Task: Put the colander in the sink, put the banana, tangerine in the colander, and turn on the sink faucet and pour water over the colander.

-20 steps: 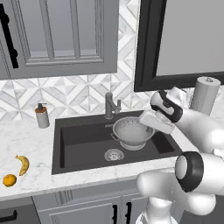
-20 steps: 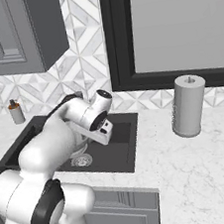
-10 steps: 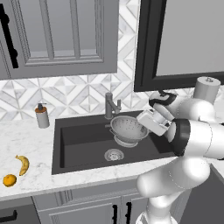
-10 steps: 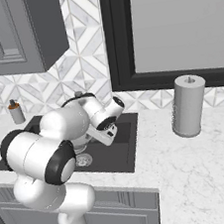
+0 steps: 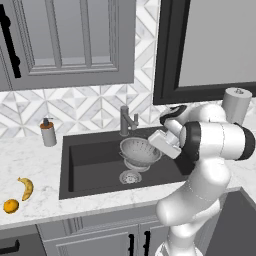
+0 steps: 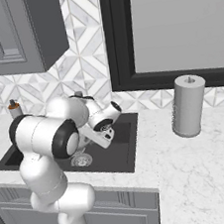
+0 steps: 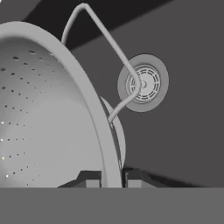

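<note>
Hand grips the colander rim over the sink

In the hand view the hand (image 7: 112,178) sits at bottom centre, its fingers closed on the rim of the colander (image 7: 52,113), which fills the left; the sink (image 7: 188,131) and its drain lie upper right.

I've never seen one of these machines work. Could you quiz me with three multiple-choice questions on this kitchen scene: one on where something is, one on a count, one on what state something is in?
1. Where does the banana lie?
A. in the sink
B. on the counter left of the sink
C. in the colander

2. How many fruits lie on the counter?
A. two
B. three
C. none

3. What is the gripper doing?
A. hanging open
B. shut on the faucet
C. shut on the colander's rim

Answers: 1 B, it lies left of the sink beside the tangerine. 2 A, banana and tangerine. 3 C, the fingertips pinch the colander rim.
</note>
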You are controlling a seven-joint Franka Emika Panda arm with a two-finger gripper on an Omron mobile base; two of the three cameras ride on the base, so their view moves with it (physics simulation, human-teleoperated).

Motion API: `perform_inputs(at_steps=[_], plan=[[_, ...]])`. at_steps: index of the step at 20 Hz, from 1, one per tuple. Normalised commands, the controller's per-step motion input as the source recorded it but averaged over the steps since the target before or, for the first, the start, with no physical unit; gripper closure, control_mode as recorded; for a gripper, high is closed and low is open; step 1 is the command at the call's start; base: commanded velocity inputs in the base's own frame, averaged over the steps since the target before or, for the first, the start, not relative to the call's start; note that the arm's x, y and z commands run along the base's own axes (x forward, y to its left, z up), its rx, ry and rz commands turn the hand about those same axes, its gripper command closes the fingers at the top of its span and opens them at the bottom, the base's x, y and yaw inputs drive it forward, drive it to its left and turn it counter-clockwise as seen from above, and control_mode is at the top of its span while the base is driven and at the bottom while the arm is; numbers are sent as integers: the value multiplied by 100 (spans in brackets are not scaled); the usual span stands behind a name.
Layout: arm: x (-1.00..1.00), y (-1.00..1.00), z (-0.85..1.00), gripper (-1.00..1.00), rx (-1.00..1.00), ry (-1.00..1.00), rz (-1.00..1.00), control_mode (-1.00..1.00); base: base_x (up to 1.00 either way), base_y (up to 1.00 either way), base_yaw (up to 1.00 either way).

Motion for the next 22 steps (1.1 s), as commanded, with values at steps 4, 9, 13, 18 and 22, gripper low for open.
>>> perform_inputs(at_steps=[4,9,13,18,22], plan=[[17,5,-46,100,0,0,0,-100,0,0,0],[11,0,-40,100,-1,4,0,-100,0,0,0],[2,0,-34,100,-3,1,2,-100,0,0,0],[4,3,-32,100,-3,10,1,-100,0,0,0],[11,1,-23,100,-5,6,1,-100,0,0,0]])
